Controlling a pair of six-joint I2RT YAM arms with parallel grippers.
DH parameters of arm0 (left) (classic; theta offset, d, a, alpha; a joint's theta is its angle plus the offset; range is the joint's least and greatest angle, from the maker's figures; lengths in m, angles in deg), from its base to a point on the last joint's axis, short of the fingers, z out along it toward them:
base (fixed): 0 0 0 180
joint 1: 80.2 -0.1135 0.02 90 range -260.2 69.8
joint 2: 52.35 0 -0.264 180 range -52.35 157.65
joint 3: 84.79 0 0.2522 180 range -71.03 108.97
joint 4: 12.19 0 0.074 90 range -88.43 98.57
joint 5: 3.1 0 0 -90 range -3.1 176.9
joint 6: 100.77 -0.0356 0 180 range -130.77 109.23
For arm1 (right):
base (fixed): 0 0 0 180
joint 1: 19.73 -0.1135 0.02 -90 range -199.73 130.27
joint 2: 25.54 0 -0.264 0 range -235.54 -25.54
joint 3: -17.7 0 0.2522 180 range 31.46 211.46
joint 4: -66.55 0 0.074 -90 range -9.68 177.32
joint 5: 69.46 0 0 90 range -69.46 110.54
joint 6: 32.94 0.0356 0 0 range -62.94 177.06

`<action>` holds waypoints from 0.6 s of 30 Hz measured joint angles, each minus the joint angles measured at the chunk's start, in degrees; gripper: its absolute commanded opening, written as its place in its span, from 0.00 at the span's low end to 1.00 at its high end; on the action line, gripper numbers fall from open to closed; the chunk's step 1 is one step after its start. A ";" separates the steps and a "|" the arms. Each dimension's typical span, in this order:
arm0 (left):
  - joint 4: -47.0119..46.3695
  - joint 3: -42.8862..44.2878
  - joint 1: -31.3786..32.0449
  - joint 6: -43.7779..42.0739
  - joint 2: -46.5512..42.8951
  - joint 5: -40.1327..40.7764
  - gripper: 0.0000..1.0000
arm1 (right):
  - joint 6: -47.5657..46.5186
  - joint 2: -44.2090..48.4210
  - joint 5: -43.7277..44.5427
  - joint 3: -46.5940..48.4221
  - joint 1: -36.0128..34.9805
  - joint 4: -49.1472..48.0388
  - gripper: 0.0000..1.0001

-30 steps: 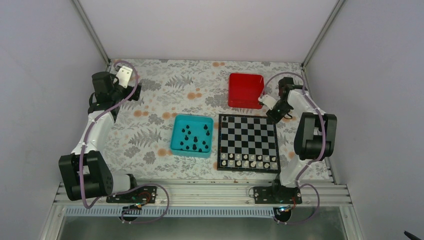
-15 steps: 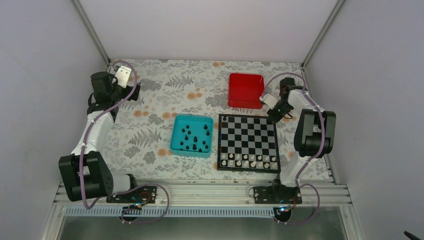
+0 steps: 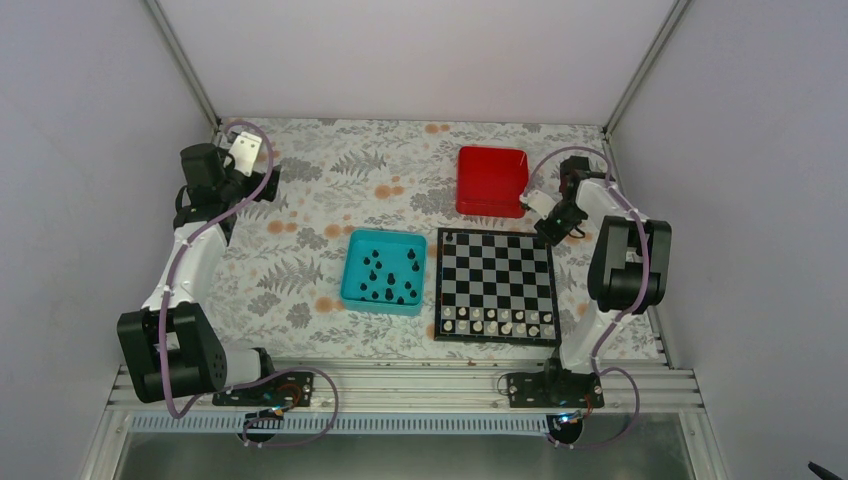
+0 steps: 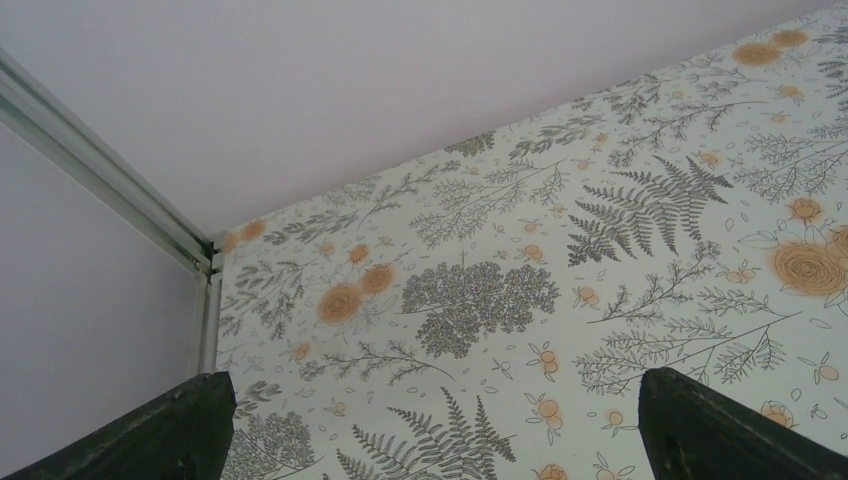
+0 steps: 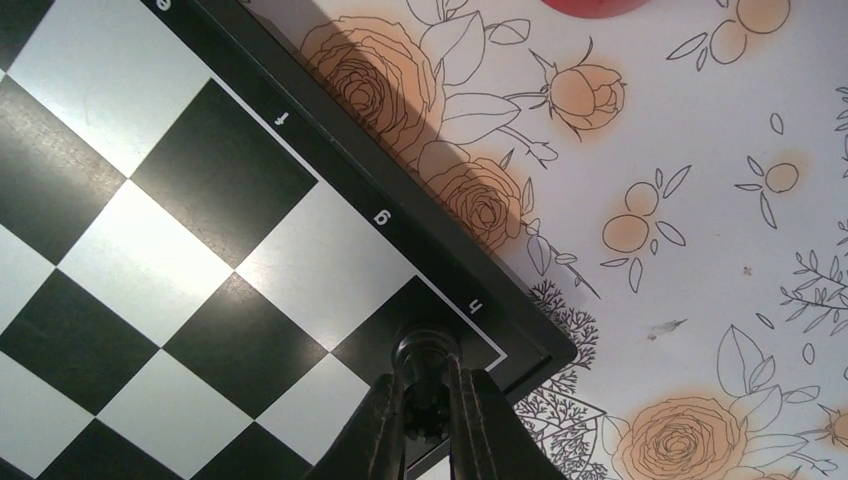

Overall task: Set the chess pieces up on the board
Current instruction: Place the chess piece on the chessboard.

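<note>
The right gripper (image 5: 427, 388) partly hides the upper part of the black chess piece (image 5: 427, 352) it pinches, the board (image 5: 140, 240) and red tray (image 5: 592, 6) run past the wrist view's edges, and from above the chess pieces (image 3: 390, 279) in the teal tray (image 3: 380, 306) are too small to identify.

The top external camera looks down from high above and behind the arm bases, taking in the whole table with the board (image 3: 496, 285) small and right of centre. The right wrist camera sits very close over the board's far right corner, looking nearly straight down past the right fingers (image 5: 375, 430) and the black chess piece (image 5: 425, 375) between them. It shares that corner and the floral cloth (image 5: 700, 250) with the top view. The left wrist camera, well to the board's far left, looks low across the cloth toward the back-left wall corner, with the left fingers (image 4: 700, 430) at its bottom corners.
</note>
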 measured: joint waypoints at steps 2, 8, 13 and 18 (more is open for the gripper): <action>0.00 0.00 -0.07 0.00 -0.02 -0.04 1.00 | 0.00 -0.24 -0.02 0.24 0.00 0.24 0.10; 0.00 0.00 -0.39 0.00 0.00 -0.15 1.00 | -0.02 -0.44 -0.07 0.57 0.00 0.66 0.10; 0.00 0.00 -0.44 0.00 0.00 -0.15 1.00 | -0.02 -0.50 -0.04 0.68 0.00 0.81 0.11; 0.00 0.00 -0.66 0.00 0.00 -0.17 1.00 | -0.04 -0.59 -0.04 0.76 0.00 0.92 0.16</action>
